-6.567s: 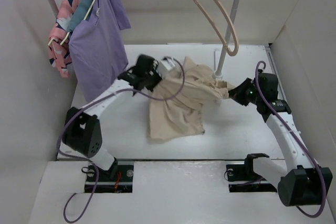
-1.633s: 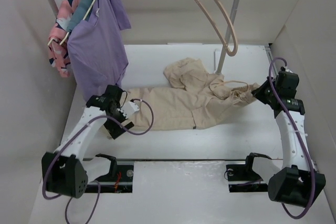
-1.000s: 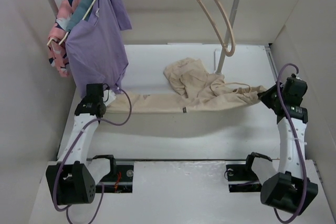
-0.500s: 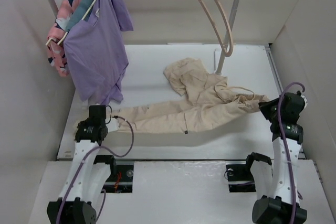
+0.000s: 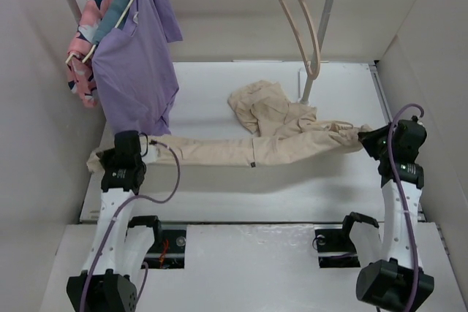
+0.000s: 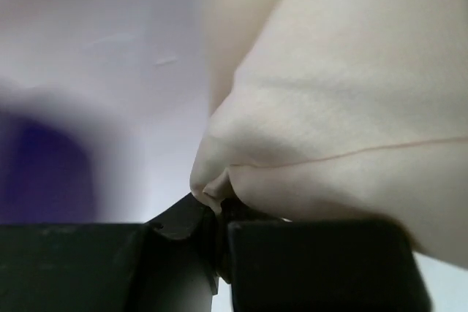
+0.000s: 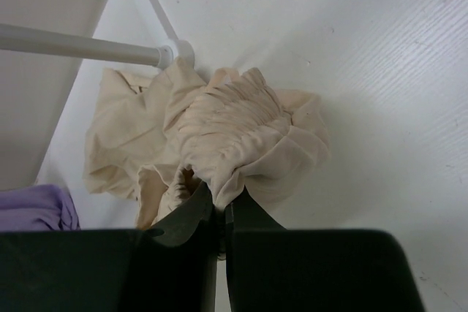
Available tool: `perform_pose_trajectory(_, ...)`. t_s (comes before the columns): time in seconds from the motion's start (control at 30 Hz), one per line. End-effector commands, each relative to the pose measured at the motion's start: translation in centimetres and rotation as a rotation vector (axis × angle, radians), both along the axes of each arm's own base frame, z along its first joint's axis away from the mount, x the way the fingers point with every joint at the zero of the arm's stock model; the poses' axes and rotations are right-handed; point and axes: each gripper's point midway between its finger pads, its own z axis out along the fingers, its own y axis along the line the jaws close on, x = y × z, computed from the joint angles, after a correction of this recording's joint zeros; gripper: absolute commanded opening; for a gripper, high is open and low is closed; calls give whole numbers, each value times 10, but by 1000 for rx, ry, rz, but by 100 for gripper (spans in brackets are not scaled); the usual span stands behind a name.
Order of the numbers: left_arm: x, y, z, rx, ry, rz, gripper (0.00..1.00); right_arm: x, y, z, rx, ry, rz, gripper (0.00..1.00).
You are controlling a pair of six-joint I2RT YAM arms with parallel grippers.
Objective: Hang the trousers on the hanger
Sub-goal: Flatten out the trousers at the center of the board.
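One trousers (image 5: pixel 256 147) spans between left gripper (image 6: pixel 218 213) and right gripper (image 7: pixel 219 213), both clamped on it. One pink hanger (image 5: pixel 300 23) hangs free behind.

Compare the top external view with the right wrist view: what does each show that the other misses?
Only the top external view shows the hanger hanging empty from the rail, and the left gripper holding the far end of the trousers, one leg stretched between the arms. Only the right wrist view shows the gathered edge pinched in the shut jaws of the right gripper. Both show the trousers, the rack pole and the table.
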Motion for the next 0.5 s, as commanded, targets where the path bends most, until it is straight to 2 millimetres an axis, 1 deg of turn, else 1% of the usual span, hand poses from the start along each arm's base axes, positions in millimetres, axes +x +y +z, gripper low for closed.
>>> perform_pose_trajectory(0.0,-62,3,-77,27,355,33,0,-6,-17,2,-72,-19,-76,0)
perform_pose_trajectory(0.03,-78,2,-98,26,436,31,0,-10,-18,-3,-67,-4,-93,0)
perform_pose_trajectory(0.07,-93,2,-104,19,483,38,0,-14,-20,-3,-58,1,-122,0)
perform_pose_trajectory(0.1,-98,-1,-109,-1,505,23,1,-20,-28,-5,-65,18,-184,0)
perform_pose_trajectory(0.13,-103,-3,-112,-23,517,21,10,-30,-31,-11,-49,52,-235,0)
perform_pose_trajectory(0.17,-114,-6,-117,-44,559,23,28,-38,-34,-11,-15,33,-307,4)
perform_pose_trajectory(0.2,-119,-7,-121,-54,582,17,65,-44,-38,-9,-10,27,-356,11)
perform_pose_trajectory(0.23,-123,-7,-122,-60,591,27,75,-54,-45,-12,-21,43,-422,20)
perform_pose_trajectory(0.27,-127,-8,-126,-69,597,41,82,-60,-48,-8,-22,28,-454,41)
perform_pose_trajectory(0.3,-128,-5,-125,-67,594,65,86,-63,-51,-6,-12,25,-492,50)
perform_pose_trajectory(0.33,-127,-5,-126,-73,582,76,90,-69,-58,-1,-31,17,-539,57)
perform_pose_trajectory(0.37,-128,-5,-127,-78,585,85,92,-73,-61,7,-44,15,-559,67)
perform_pose_trajectory(0.4,-119,-6,-117,-91,562,87,92,-73,-63,14,-45,-4,-579,70)
perform_pose_trajectory(0.43,-113,-11,-115,-135,537,81,92,-75,-66,16,-55,5,-595,72)
perform_pose_trajectory(0.47,-109,-15,-111,-167,530,77,93,-77,-71,22,-72,-7,-621,73)
